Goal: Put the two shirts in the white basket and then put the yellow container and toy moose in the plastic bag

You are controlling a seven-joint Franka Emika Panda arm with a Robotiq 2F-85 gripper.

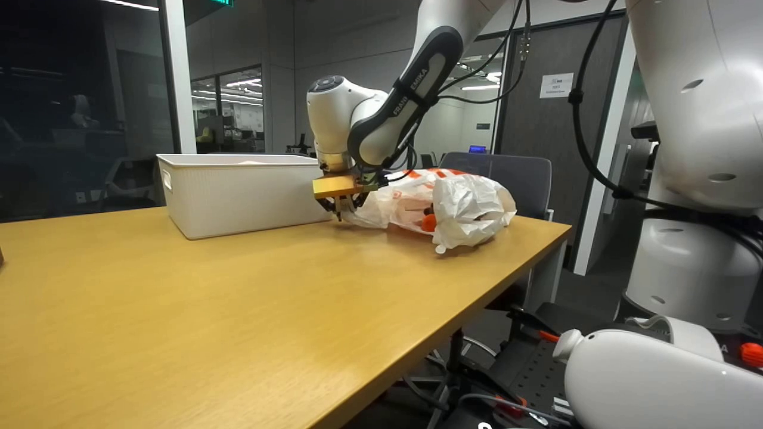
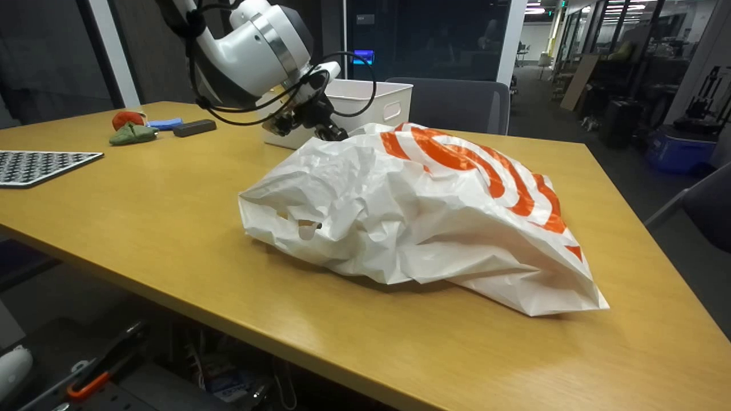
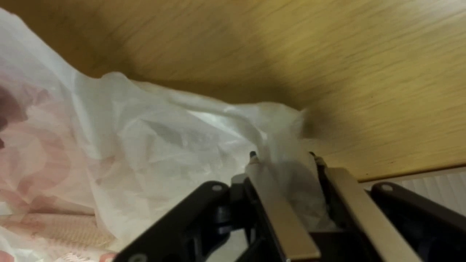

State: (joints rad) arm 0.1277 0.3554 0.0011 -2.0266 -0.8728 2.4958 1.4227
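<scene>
The white plastic bag with orange print (image 1: 474, 208) (image 2: 388, 222) lies crumpled on the table in both exterior views. An orange piece (image 1: 428, 223) and a dark bit show at its opening; I cannot tell whether they are the moose. My gripper (image 1: 340, 211) is low at the bag's end beside the basket. In the wrist view the fingers (image 3: 282, 156) stand apart with thin bag plastic (image 3: 145, 145) between them. The white basket (image 1: 250, 199) (image 2: 397, 103) stands beside the gripper. A pale edge (image 1: 251, 162) shows over its rim. Shirts and yellow container are not clearly visible.
The basket wall (image 3: 447, 185) is close to the right finger in the wrist view. Farther along the table lie a green cloth item (image 2: 133, 134), a red-orange item (image 2: 128, 119), a blue item (image 2: 164, 123), a dark block (image 2: 195, 127) and a patterned board (image 2: 45, 166).
</scene>
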